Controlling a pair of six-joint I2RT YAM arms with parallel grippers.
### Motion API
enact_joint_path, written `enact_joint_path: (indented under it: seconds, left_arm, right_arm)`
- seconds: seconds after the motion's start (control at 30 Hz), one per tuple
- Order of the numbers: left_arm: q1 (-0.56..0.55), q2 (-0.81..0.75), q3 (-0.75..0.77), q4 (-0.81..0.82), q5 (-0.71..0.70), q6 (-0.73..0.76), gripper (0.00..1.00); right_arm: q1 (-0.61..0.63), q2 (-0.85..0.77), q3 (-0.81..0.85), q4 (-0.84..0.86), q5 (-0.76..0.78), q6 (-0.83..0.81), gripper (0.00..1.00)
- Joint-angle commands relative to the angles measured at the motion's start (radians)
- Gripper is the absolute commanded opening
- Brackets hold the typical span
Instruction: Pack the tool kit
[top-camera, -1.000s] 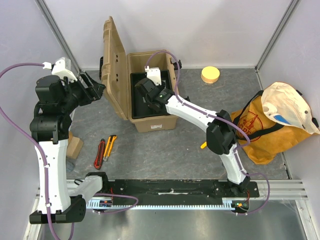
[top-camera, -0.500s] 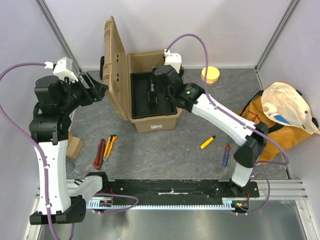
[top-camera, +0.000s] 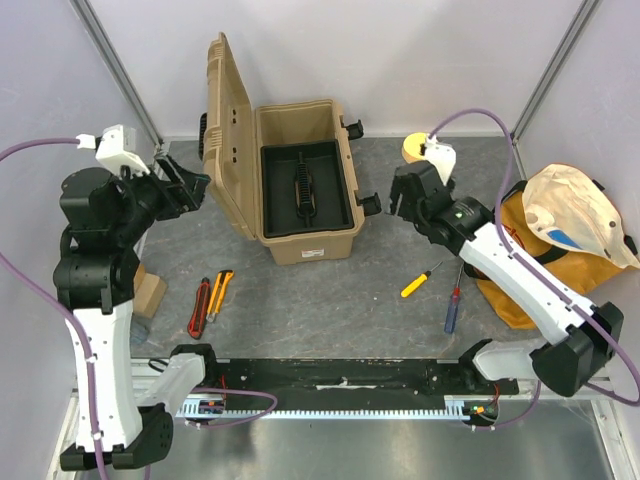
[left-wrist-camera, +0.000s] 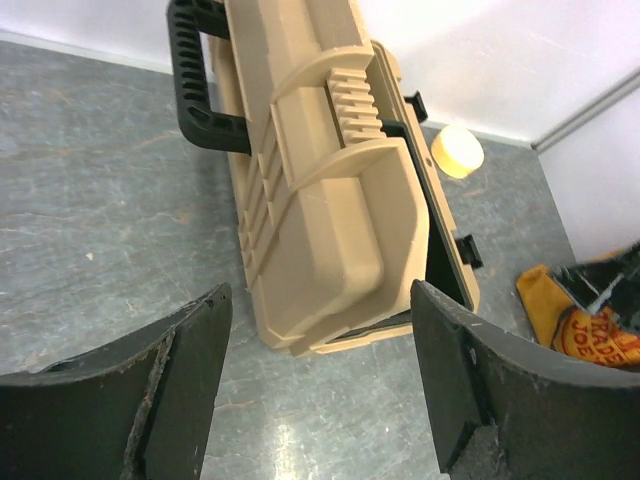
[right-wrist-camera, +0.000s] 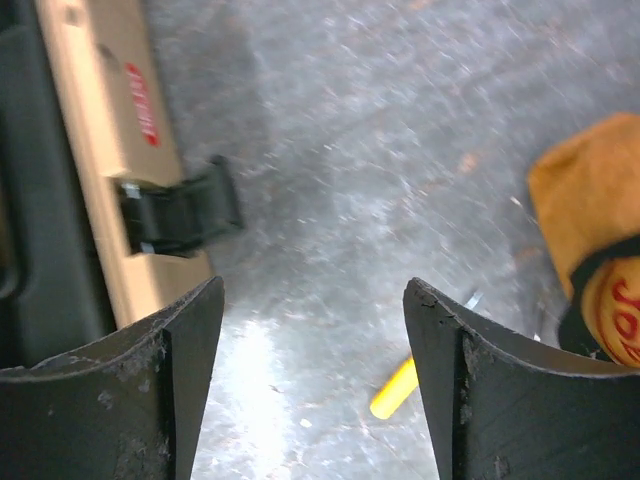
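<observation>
**Your right gripper (top-camera: 375, 205) hovers wide open, empty**

The tan ribbed plastic toolbox (top-camera: 310, 245) stands open just beside it, lid up. The left gripper (top-camera: 185, 180), facing the lid, gapes empty too. Close squarely across the yellow-handled screwdriver (top-camera: 415, 284); the blue-handled screwdriver (top-camera: 451, 315) and orange fabric bag (top-camera: 530, 270) lie near.

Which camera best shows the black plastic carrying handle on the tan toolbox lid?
Left wrist: the black carrying handle shows nearly whole outside the tan lid. Top external catches only a sliver behind the open lid; right wrist shows none of it.
</observation>
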Motion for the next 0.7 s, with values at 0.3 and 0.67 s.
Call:
enact_joint_path:
  seconds: [0.3, 0.67]
  left_arm:
    - [0.001, -0.04, 0.073, 0.068, 0.061, 0.011, 0.78]
    - [-0.025, -0.018, 0.083, 0.071, 0.063, 0.031, 0.78]
  right_arm:
    - [-0.081, -0.023, -0.346, -0.132, 0.007, 0.3, 0.62]
    - [-0.089, 0.082, -0.506, 0.025, -0.073, 0.381, 0.54]
